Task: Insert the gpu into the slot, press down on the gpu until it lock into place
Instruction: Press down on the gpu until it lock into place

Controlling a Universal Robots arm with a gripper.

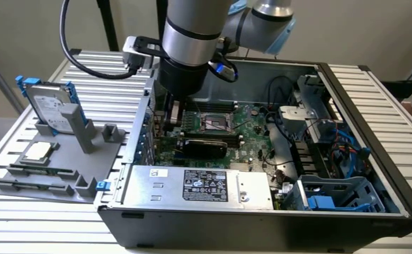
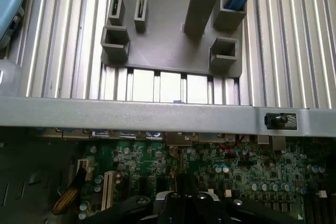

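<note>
The gpu point(image 1: 204, 145) is a flat black card standing along the green motherboard point(image 1: 252, 135), just in front of the square processor socket point(image 1: 216, 120). My gripper point(image 1: 169, 119) reaches down into the open computer case at the exterior view's left of the card's end. Whether it touches the card I cannot tell. In the wrist view the gripper point(image 2: 186, 182) is shut, its black fingers together over the motherboard point(image 2: 236, 166) with nothing seen between them. The slot is hidden.
A silver power-supply box point(image 1: 199, 185) fills the case's front. A blue drive cage point(image 1: 333, 196) and cables sit at the exterior view's right. Outside the case wall point(image 2: 157, 114), a grey fixture point(image 1: 57, 159) holds a hard drive point(image 1: 51, 106) and small parts.
</note>
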